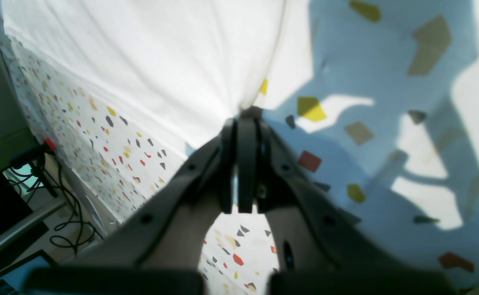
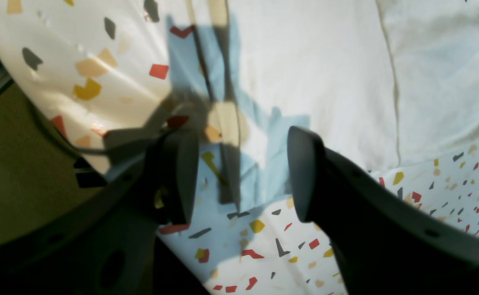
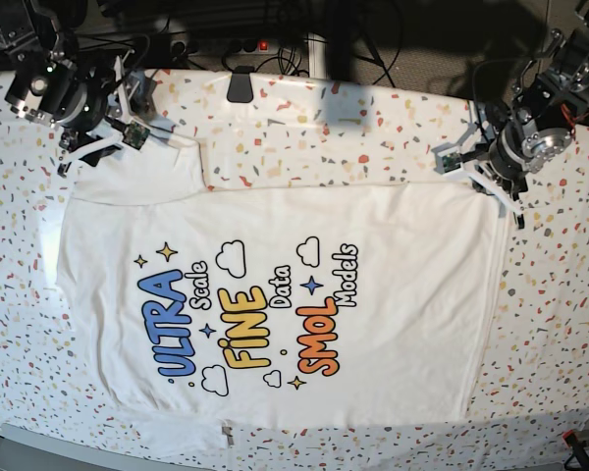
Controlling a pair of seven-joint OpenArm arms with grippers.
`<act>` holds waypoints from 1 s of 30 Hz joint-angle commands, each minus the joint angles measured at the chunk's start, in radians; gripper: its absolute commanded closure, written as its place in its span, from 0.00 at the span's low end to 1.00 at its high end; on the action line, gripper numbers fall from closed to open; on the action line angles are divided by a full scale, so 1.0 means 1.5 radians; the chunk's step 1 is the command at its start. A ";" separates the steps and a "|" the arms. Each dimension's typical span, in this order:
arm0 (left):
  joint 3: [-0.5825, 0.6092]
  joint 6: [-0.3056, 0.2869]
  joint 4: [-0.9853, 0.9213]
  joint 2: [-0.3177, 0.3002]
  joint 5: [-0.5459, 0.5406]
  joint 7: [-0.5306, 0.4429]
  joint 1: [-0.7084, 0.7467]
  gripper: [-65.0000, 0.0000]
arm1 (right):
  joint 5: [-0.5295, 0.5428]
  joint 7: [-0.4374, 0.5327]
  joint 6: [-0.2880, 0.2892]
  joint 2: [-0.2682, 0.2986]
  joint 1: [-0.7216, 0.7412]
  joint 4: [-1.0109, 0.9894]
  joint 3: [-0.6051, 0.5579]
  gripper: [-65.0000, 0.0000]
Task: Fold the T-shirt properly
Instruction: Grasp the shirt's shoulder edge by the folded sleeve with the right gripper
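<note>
The T-shirt [image 3: 285, 294] lies spread flat, print side up, on the speckled surface [image 3: 560, 324]. The left hand [image 1: 245, 119] is pressed together, pinching a corner of the white fabric at the shirt's hem end, which rises taut from the grip. The right hand [image 2: 241, 172] is spread, holding nothing, poised over the shirt's sleeve edge near the surface's rim.

A white table cover [image 3: 560, 294] speckled with coloured flecks spreads wide, with black cables [image 3: 275, 29] behind its far edge.
</note>
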 commanded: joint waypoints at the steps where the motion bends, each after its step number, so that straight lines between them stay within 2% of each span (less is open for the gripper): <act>1: -0.003 -0.002 0.009 -0.009 0.000 -0.001 -0.004 1.00 | -0.011 0.006 -0.002 0.004 0.004 0.010 0.007 0.47; 13: -0.004 -0.002 0.009 -0.009 0.000 -0.001 -0.004 1.00 | -0.026 0.010 -0.002 -0.001 0.006 -0.020 0.007 0.47; 23: -0.004 -0.002 0.009 -0.009 -0.001 -0.001 -0.004 1.00 | -0.112 0.019 -0.002 -0.001 0.012 -0.042 0.007 0.47; 30: -0.004 -0.002 0.009 -0.009 -0.001 -0.001 -0.004 1.00 | -0.113 0.012 -0.002 -0.001 0.028 -0.043 0.007 0.47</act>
